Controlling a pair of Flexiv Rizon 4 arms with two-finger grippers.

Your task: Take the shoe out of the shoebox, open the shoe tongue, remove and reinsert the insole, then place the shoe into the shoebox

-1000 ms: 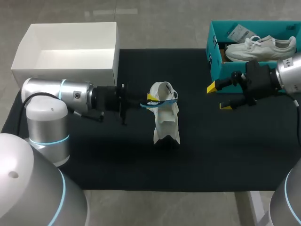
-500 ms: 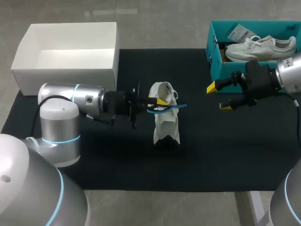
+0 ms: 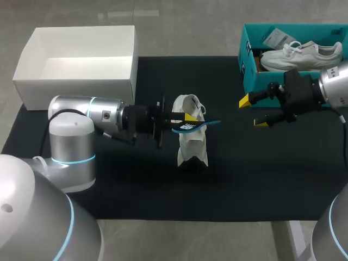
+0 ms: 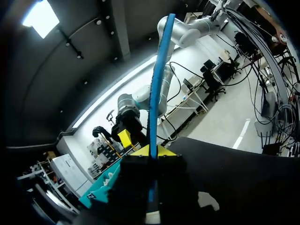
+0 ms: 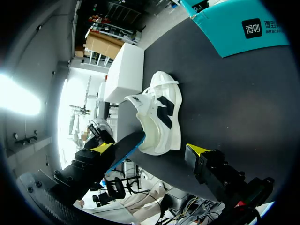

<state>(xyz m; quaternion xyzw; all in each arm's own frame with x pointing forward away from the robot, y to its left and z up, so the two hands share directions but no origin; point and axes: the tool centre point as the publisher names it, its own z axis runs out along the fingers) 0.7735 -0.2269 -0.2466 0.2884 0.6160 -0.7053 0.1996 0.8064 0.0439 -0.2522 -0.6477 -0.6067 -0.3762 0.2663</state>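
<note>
The left gripper (image 3: pixel 185 122) clamps the thin blue insole (image 3: pixel 209 124) over the mouth of the white sneaker (image 3: pixel 193 147), the right gripper (image 3: pixel 253 112) hangs with fingers apart, and reinserting, I'd say, needs the tip angled down.

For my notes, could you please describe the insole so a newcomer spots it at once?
Find the white shoe in the middle of the black mat. The insole is the thin blue strip over it, held in the jaws of the left arm; nothing else nearby is blue.

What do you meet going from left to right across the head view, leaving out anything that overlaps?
white box → white shoe standing on the mat → right gripper → second shoe in the teal shoebox
</note>
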